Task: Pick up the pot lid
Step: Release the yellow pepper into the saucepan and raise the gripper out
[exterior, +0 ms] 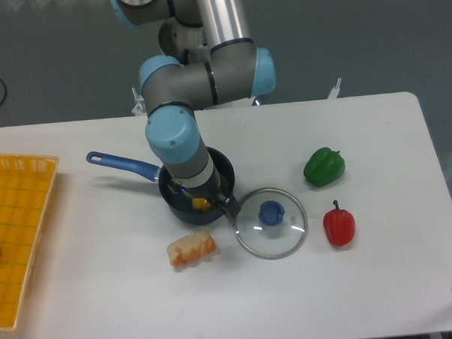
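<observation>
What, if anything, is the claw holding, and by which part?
Whether the claw holds anything cannot be told; the pot lid has its blue knob free.

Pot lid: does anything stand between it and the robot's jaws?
Possibly the pan's rim, beside the lid; one view cannot show whether the jaws are above it or lower. Nothing else visible stands between.

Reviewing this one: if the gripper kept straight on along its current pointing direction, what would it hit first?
Probably the near right rim of the blue-handled pan or the adjacent edge of the glass lid; the gripper overlaps both here, and its height is unclear from this view.
</observation>
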You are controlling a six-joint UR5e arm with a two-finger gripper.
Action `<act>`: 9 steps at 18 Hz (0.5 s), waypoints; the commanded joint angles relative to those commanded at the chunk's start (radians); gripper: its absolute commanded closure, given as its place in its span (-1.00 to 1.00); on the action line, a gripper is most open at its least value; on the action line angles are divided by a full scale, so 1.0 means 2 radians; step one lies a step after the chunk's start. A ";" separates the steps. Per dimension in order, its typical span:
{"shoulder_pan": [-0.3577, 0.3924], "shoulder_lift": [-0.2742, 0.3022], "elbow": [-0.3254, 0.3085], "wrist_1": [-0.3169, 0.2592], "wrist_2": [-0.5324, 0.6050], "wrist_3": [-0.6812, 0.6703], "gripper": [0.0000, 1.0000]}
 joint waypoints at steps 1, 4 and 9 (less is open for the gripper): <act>0.002 0.000 0.002 0.000 0.000 0.001 -1.00; 0.018 0.002 0.011 0.005 -0.018 -0.001 -1.00; 0.066 0.004 0.017 0.005 -0.026 0.002 -1.00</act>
